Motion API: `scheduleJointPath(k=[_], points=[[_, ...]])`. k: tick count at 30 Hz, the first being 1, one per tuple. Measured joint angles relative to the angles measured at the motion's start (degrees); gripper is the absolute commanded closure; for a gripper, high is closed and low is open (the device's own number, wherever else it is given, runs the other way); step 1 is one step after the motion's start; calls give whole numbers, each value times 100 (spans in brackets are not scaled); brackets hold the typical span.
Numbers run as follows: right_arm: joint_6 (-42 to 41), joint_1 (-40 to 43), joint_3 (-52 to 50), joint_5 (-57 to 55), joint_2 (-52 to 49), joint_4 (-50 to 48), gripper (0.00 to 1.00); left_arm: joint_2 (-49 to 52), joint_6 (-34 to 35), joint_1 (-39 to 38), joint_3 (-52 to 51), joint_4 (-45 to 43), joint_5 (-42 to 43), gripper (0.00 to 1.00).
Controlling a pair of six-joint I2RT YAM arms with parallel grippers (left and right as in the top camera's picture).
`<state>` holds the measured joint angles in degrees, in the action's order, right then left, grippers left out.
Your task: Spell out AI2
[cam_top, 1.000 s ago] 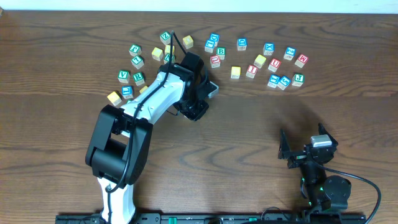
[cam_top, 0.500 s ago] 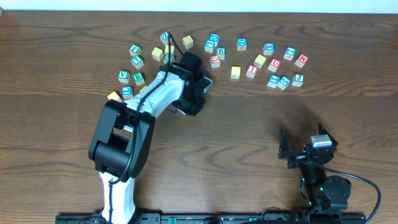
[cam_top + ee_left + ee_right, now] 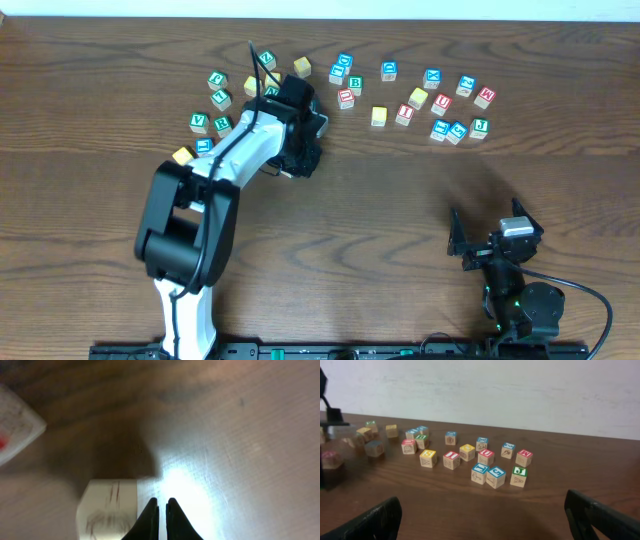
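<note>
Black fingers of the left gripper (image 3: 162,505) are pressed together on nothing, a pale cube (image 3: 107,510) just beside them. Right gripper (image 3: 485,520) gapes wide, well apart from the scattered cubes (image 3: 432,77); the I cube (image 3: 451,460) sits among them. The other two characters are too small to read.

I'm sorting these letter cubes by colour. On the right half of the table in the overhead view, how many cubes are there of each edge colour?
Blue-edged cubes: 7
Red-edged cubes: 4
Green-edged cubes: 2
Yellow-edged cubes: 2
Total: 15
</note>
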<state>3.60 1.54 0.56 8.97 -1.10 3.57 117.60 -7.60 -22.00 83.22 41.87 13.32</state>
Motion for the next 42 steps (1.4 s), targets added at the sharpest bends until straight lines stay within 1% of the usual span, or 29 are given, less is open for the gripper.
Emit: scheduleJointPath(k=[3,7,10,14,21,29,42], points=[[0,0,0,2,0,0,1,-334,-146,33,9,385,-15,93],[0,0,0,2,0,0,1,-693,-621,103,31,684,-15,93],[0,0,0,2,0,0,1,-693,-1001,125,31,632,-17,92],[0,0,0,2,0,0,1,-643,-1228,122,-17,437,-15,93],[0,0,0,2,0,0,1,-636,-1370,122,-162,55,-151,93],[0,0,0,0,0,0,1,-632,-1449,122,-658,-455,-485,93],[0,0,0,0,0,0,1,-627,-1469,116,-693,-632,-614,93]])
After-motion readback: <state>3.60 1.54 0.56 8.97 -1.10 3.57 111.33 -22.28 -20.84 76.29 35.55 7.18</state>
